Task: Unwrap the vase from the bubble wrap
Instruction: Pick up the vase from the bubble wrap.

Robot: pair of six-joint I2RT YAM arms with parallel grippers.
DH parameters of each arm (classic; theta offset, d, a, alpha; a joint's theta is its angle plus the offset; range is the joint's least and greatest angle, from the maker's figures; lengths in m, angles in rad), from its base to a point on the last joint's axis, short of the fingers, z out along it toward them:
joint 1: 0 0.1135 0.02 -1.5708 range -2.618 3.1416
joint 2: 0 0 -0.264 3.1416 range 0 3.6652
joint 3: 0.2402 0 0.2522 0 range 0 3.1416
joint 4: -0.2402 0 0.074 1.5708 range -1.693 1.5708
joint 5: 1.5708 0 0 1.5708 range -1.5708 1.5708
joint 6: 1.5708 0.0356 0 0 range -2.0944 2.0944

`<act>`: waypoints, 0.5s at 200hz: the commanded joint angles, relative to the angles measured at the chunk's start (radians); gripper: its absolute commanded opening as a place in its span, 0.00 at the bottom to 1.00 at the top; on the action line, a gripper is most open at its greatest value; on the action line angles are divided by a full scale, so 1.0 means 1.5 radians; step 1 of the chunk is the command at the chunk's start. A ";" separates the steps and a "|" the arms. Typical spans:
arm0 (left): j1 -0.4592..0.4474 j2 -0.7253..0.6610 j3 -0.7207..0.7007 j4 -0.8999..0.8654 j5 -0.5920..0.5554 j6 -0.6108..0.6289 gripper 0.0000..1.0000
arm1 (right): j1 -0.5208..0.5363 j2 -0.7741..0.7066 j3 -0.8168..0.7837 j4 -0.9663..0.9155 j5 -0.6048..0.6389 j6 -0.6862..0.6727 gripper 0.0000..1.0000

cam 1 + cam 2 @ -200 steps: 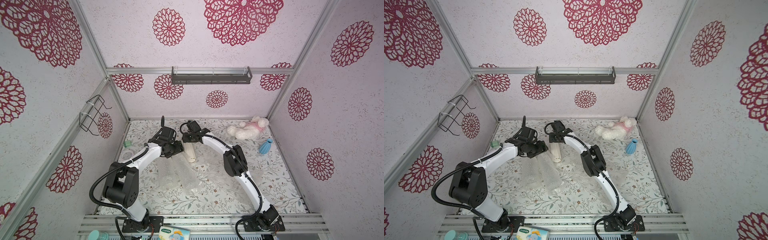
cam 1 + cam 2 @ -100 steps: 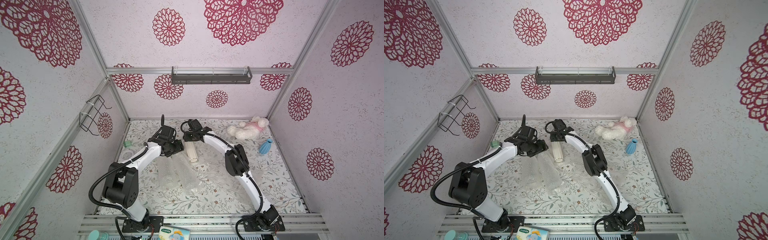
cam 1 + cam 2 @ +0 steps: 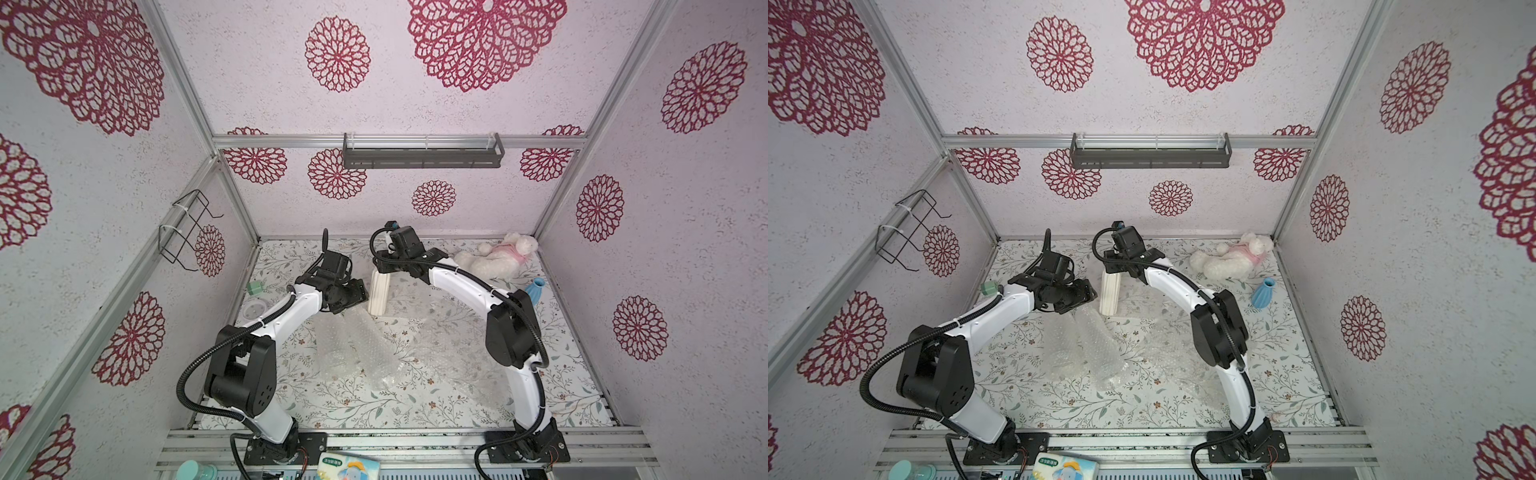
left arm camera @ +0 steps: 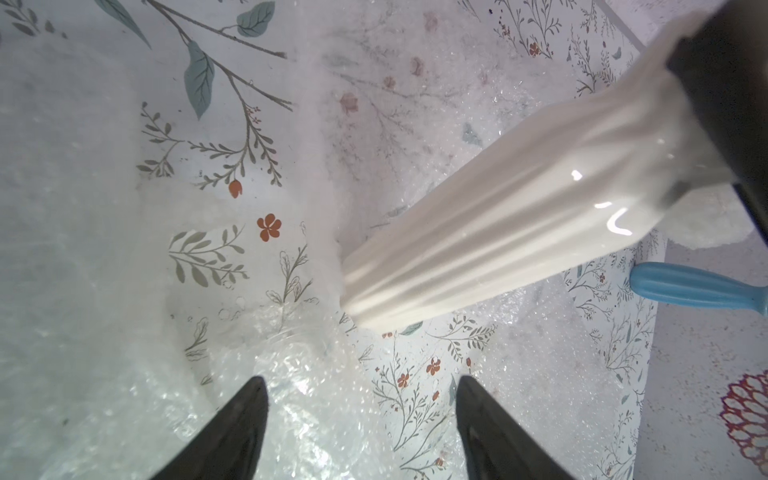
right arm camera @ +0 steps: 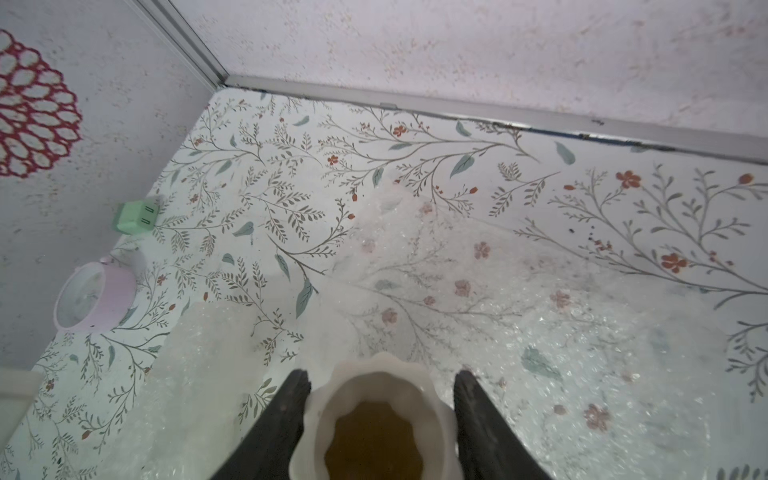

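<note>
On the flowery table (image 3: 573, 374), the vase (image 3: 379, 297) has come up a little and stands straighter, bare and pinched at its rim by the right gripper (image 5: 380, 382), while the bubble wrap (image 3: 357, 353) lies loose under the spread-open left gripper (image 4: 359, 386), so the unwrapping looks nearly done.

Lab booth: aluminium frame (image 3: 270, 141), patterned walls (image 3: 457, 104).

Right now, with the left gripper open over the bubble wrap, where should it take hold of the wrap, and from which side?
Probably the raised, rolled fold of the bubble wrap under the left gripper, pinched from above. It stands up off the table, so the fingers can close across it; elsewhere the wrap lies flat. The right gripper holds the white vase by its rim.
</note>
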 commanded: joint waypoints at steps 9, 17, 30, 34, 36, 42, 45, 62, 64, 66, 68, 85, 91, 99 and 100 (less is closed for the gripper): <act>0.000 -0.028 0.002 0.013 -0.002 0.004 0.74 | 0.019 -0.119 -0.138 0.141 0.047 -0.026 0.38; 0.000 -0.028 0.000 0.015 -0.001 0.003 0.74 | 0.023 -0.141 -0.179 0.169 0.060 -0.029 0.38; 0.001 -0.028 -0.001 0.017 0.000 0.003 0.74 | 0.027 -0.163 -0.226 0.197 0.076 -0.031 0.38; 0.001 -0.028 -0.001 0.017 0.001 0.003 0.74 | 0.028 -0.167 -0.234 0.200 0.082 -0.031 0.38; 0.001 -0.027 -0.001 0.018 0.001 0.002 0.74 | 0.029 -0.168 -0.238 0.202 0.085 -0.031 0.38; 0.000 -0.027 -0.001 0.019 0.003 0.002 0.74 | 0.032 -0.173 -0.247 0.205 0.091 -0.032 0.38; 0.000 -0.026 -0.001 0.020 0.003 0.001 0.74 | 0.034 -0.175 -0.250 0.206 0.094 -0.033 0.38; 0.000 -0.030 -0.004 0.023 0.005 0.000 0.74 | 0.049 -0.184 -0.266 0.219 0.106 -0.043 0.38; 0.000 -0.030 -0.004 0.024 0.006 0.000 0.74 | 0.052 -0.185 -0.267 0.220 0.107 -0.044 0.38; 0.000 -0.031 -0.004 0.024 0.005 0.000 0.74 | 0.054 -0.186 -0.268 0.222 0.110 -0.045 0.38; 0.001 -0.032 -0.004 0.024 0.005 0.000 0.74 | 0.056 -0.187 -0.269 0.223 0.111 -0.046 0.38; 0.000 -0.035 -0.005 0.022 0.002 0.000 0.74 | 0.067 -0.186 -0.267 0.224 0.118 -0.045 0.38; 0.000 -0.037 -0.005 0.021 0.000 0.001 0.74 | 0.069 -0.185 -0.266 0.224 0.118 -0.040 0.38; 0.001 -0.041 -0.009 0.021 -0.003 0.000 0.74 | 0.073 -0.183 -0.266 0.227 0.116 -0.035 0.38; 0.001 -0.042 -0.009 0.021 -0.004 0.000 0.74 | 0.074 -0.183 -0.266 0.228 0.116 -0.035 0.38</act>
